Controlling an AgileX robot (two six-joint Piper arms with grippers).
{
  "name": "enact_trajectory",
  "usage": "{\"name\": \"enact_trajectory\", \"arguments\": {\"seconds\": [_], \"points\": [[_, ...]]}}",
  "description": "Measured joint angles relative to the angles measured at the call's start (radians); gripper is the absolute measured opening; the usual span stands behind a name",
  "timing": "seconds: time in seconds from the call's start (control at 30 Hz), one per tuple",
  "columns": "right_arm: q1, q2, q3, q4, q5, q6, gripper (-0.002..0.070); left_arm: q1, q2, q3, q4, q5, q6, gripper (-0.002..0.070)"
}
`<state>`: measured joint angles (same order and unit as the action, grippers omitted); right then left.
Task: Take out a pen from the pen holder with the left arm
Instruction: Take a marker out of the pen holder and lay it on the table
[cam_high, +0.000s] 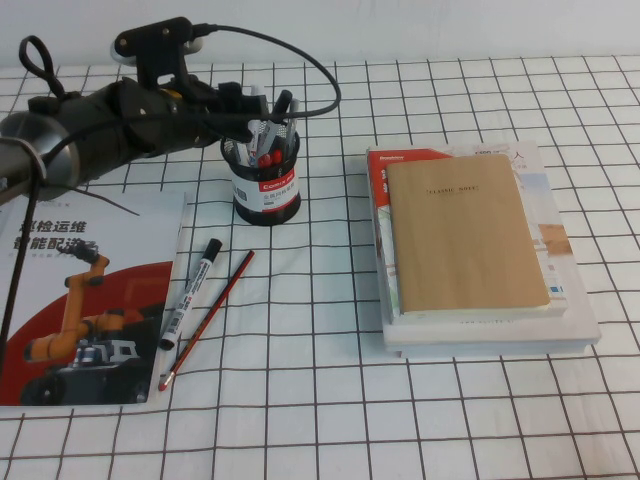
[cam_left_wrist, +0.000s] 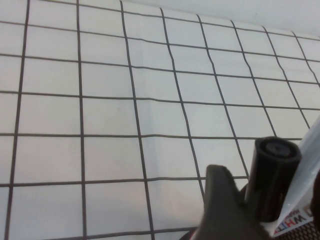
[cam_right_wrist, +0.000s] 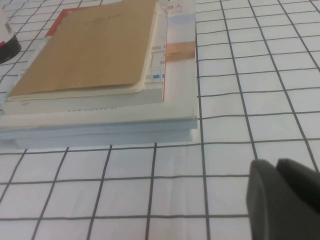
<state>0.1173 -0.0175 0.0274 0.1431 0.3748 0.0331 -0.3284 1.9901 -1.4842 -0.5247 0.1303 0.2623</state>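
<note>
Left gripper (cam_high: 262, 110): fingers (cam_left_wrist: 222, 210) spread wide, marker cap (cam_left_wrist: 275, 155) between, pen holder (cam_high: 266, 190) beneath, poised for withdrawal; nothing held. Right gripper (cam_right_wrist: 282, 200): parked near book stack (cam_right_wrist: 100, 120).

Bright, even, diffuse light, soft faint shadows, nearest foreground parts blurred in both wrist views

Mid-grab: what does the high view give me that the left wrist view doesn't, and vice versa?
High only: the whole pen holder, the marker and pencil lying out, the book stack. Left wrist only: how close a black pen cap sits to one jaw. Both: the left gripper at the holder, the checked cloth. The right gripper, near the books, shows in neither.
</note>
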Motion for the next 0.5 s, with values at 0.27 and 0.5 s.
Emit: {"name": "enact_trajectory", "arguments": {"seconds": [0.27, 0.5], "points": [[0.000, 0.000, 0.000, 0.000, 0.000, 0.000, -0.0015, 0.000, 0.013, 0.000, 0.000, -0.032, 0.000, 0.0181], [0.000, 0.000, 0.000, 0.000, 0.000, 0.000, -0.0015, 0.000, 0.013, 0.000, 0.000, -0.046, 0.000, 0.0137]]}}
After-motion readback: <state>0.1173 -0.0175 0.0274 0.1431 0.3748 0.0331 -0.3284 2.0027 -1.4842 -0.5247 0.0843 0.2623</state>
